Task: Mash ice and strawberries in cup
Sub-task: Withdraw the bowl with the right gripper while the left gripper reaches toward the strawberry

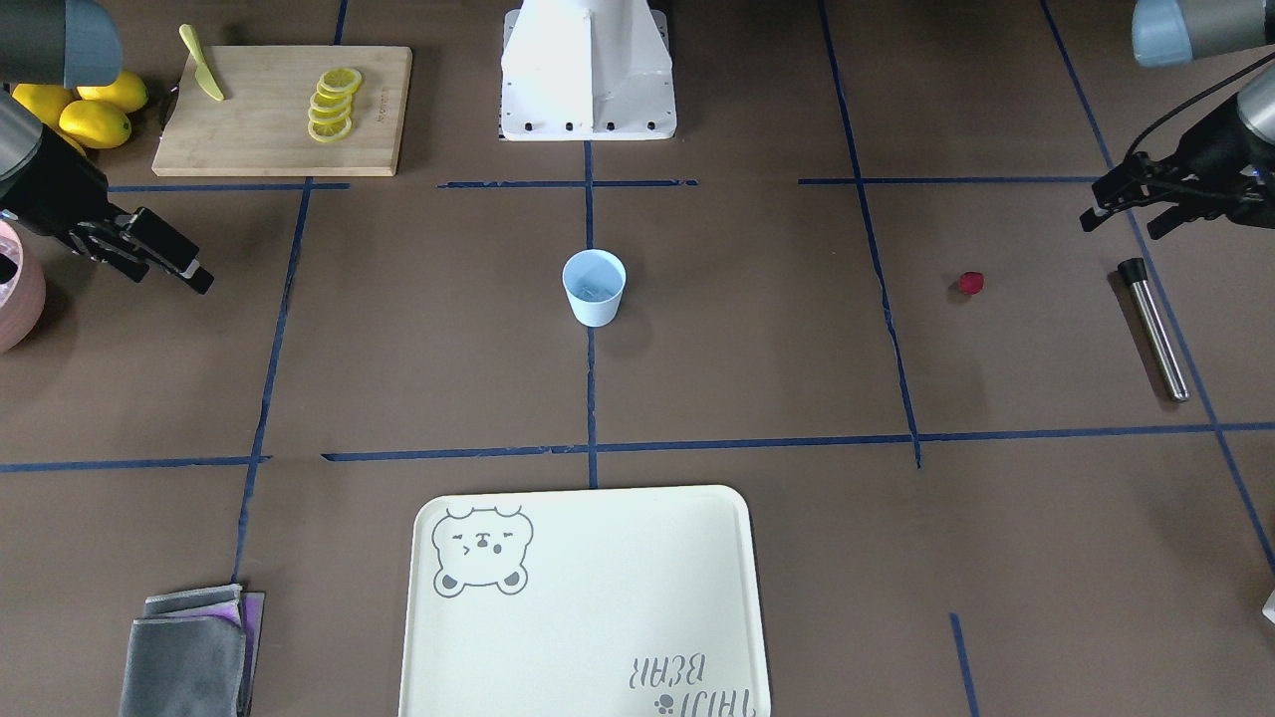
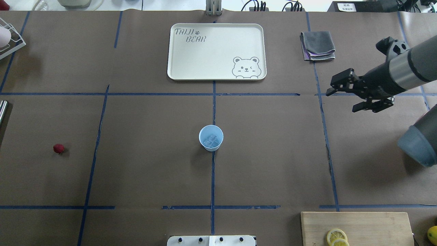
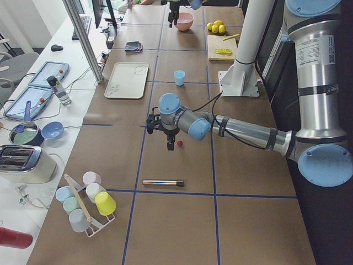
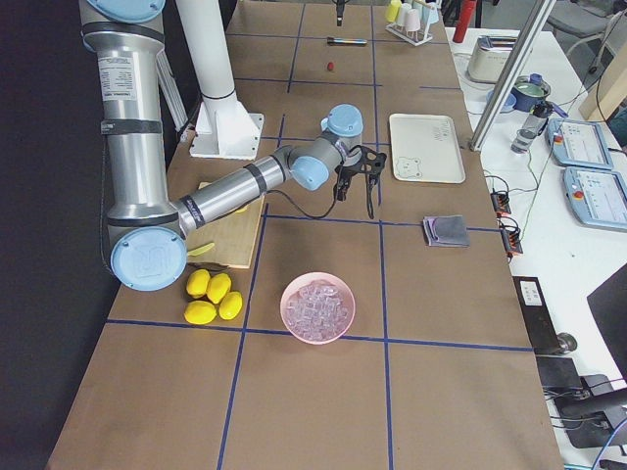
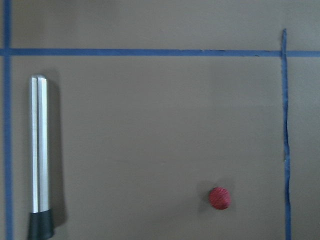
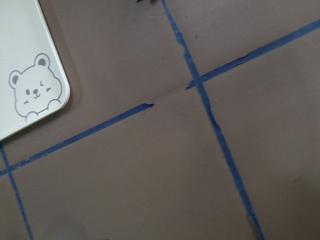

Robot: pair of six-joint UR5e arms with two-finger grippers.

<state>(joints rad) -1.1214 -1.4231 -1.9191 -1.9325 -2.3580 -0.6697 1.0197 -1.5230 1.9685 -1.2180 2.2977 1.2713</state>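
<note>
The pale blue cup (image 1: 594, 289) (image 2: 211, 137) stands upright at the table's centre, with a few clear chunks of ice (image 2: 211, 139) in its bottom. More ice fills a pink bowl (image 4: 317, 305) on my right side. One red raspberry (image 1: 971, 284) (image 5: 219, 198) lies alone on the table on my left side. My left gripper (image 1: 1121, 221) hovers open and empty above and beyond the berry, close to a steel rod (image 1: 1153, 327) (image 5: 38, 150). My right gripper (image 2: 342, 100) (image 1: 169, 274) hangs open and empty, well to the cup's right.
A cream bear tray (image 2: 191, 68) lies at the table's far side, with a folded grey cloth (image 2: 317, 45) beside it. A wooden board (image 1: 269, 139) carries lemon slices (image 1: 332, 105) and a yellow knife (image 1: 202, 65), with whole lemons (image 1: 95, 110) next to it. A rack of cups (image 3: 85, 201) stands at my left end.
</note>
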